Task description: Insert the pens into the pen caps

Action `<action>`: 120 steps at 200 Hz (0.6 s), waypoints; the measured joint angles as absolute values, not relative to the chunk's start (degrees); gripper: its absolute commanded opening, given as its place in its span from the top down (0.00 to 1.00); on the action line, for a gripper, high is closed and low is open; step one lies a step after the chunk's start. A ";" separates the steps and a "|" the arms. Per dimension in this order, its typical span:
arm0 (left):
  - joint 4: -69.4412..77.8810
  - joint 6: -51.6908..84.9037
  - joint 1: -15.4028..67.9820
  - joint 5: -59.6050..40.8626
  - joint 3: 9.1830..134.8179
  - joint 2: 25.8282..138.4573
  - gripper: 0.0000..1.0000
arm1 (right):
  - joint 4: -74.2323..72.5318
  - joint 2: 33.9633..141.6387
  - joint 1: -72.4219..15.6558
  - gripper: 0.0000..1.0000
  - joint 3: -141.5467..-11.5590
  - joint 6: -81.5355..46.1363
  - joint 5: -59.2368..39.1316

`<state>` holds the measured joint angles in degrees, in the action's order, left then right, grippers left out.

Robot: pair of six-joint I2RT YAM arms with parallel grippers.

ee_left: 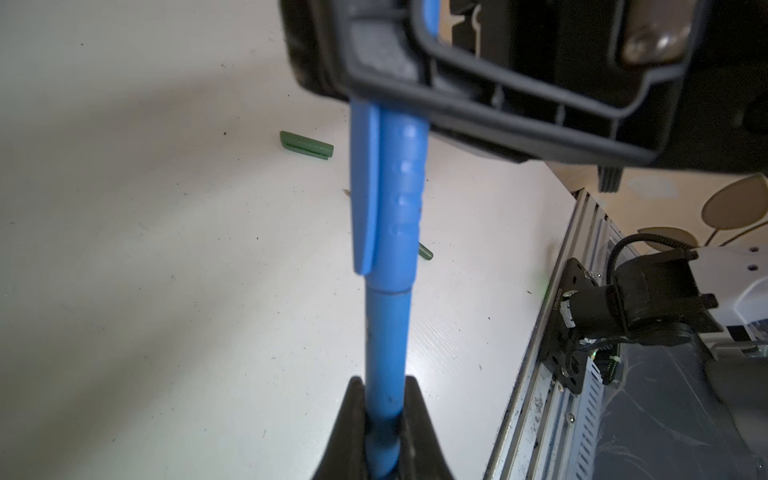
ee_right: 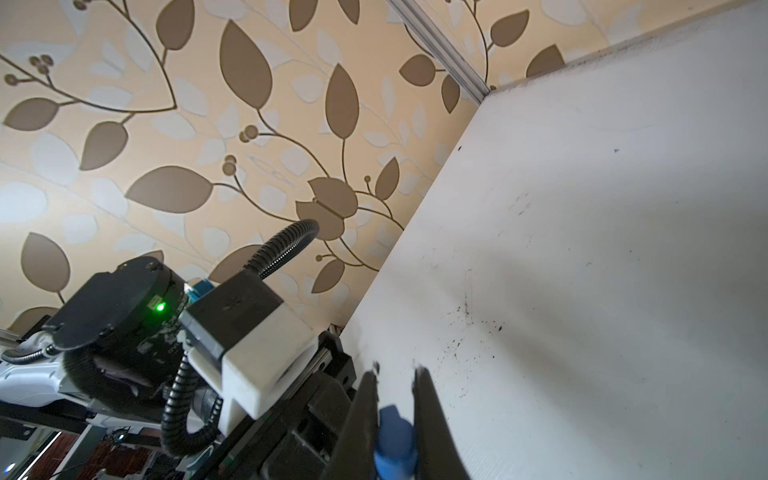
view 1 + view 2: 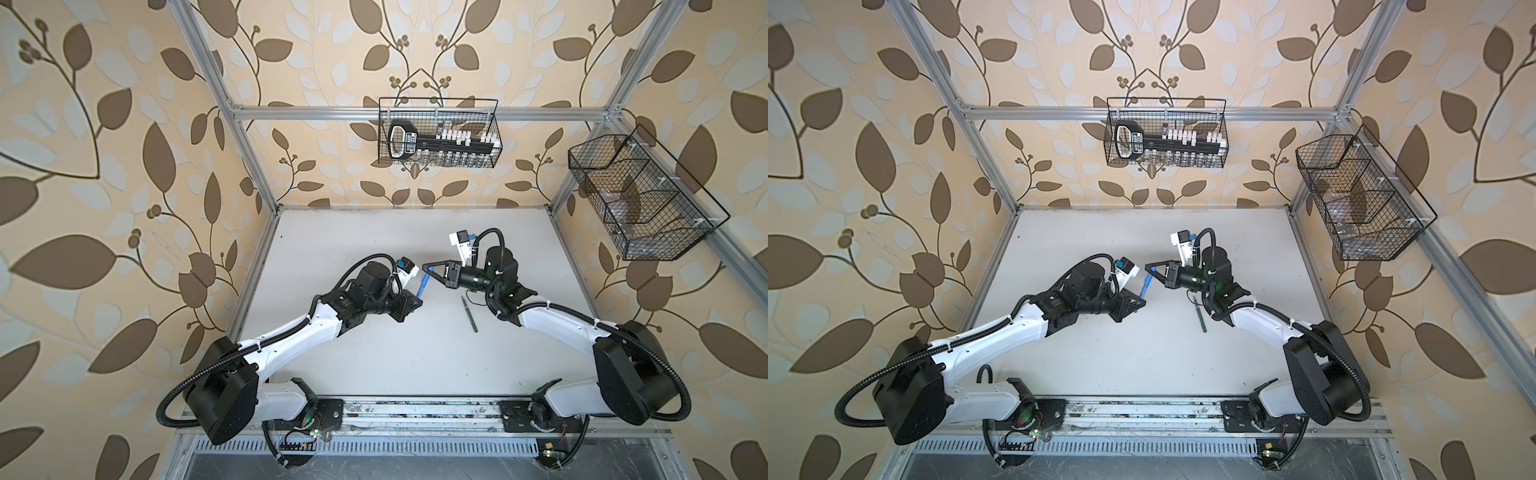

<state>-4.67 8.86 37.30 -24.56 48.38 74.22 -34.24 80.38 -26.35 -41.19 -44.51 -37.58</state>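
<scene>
In both top views a blue pen (image 3: 422, 283) (image 3: 1145, 287) is held in the air over the white table between my two grippers. My left gripper (image 3: 417, 300) (image 1: 384, 382) is shut on the pen's barrel (image 1: 386, 332). The blue pen cap (image 1: 399, 187) (image 2: 392, 432) sits over the pen's far end, and my right gripper (image 3: 426, 266) (image 2: 395, 372) is shut on it. A dark green pen (image 3: 469, 314) (image 3: 1200, 318) lies on the table under the right arm. A green pen cap (image 1: 307, 144) lies alone on the table.
A wire basket (image 3: 438, 133) holding a black tool hangs on the back wall. Another wire basket (image 3: 640, 199) hangs on the right wall. An aluminium rail (image 3: 415, 411) with the arm bases runs along the table's front edge.
</scene>
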 measured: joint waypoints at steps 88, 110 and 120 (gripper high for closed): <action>-6.52 4.10 34.11 -32.71 53.69 80.42 1.00 | -36.23 76.34 -30.57 1.00 -37.43 -39.86 -24.62; -8.58 3.79 33.52 -33.17 54.50 80.42 1.00 | -36.07 76.12 -31.86 1.00 -37.15 -38.63 -22.31; -9.41 3.57 33.41 -33.17 54.57 80.42 1.00 | -36.07 76.09 -32.64 1.00 -36.91 -38.09 -20.88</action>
